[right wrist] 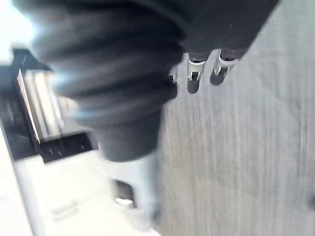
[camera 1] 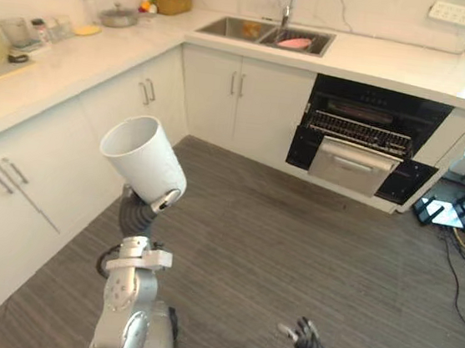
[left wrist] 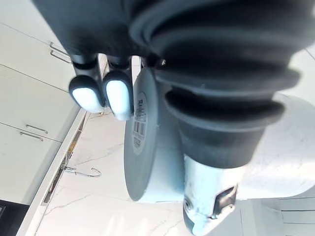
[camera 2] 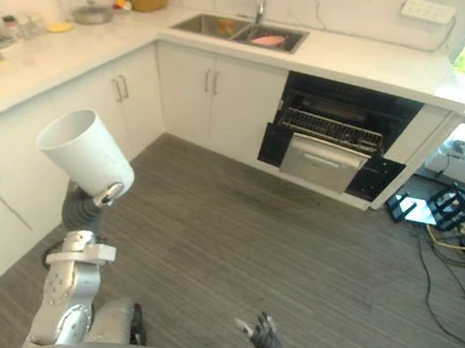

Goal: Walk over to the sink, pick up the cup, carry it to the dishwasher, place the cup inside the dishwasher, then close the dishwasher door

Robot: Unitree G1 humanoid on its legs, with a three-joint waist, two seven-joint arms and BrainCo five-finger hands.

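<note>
Cup: we see the white cup (camera 1: 142, 157) raised in the air at the near left, clear of the counter. It is tilted, with its open mouth turned up and to the left, and it is well apart from the dishwasher.
Left hand: the left hand (camera 1: 160, 201) sits at the cup's lower end. In the left wrist view its fingertips (left wrist: 118, 98) curl onto the cup's base, so it is gripping the cup.
Hidden: in the head views the cup covers most of that hand, but we can see into the cup.
Right hand: the right hand (camera 1: 307, 342) hangs low at the near right over the floor (camera 1: 290, 256). Its fingers are loosely spread and hold nothing, and the wrist is cut off by the view's edge.
Dishwasher: the dishwasher (camera 1: 375, 102) is at the far right under the counter. Its door (camera 1: 354, 164) is dropped partway open, with the rack (camera 1: 359, 131) showing above it. We cannot make out whether anything lies in the rack.
Sink: the sink (camera 1: 264, 33) is far off, to the left of the dishwasher, and has two basins. A pink item (camera 1: 295, 42) lies in the right basin. Something orange shows in the left basin, which we cannot identify.
Counter: the counter (camera 1: 103, 54) runs along the left and far sides. A basket (camera 1: 174, 4) of fruit stands in the far corner, with a metal bowl (camera 1: 118, 17) near it.
</note>
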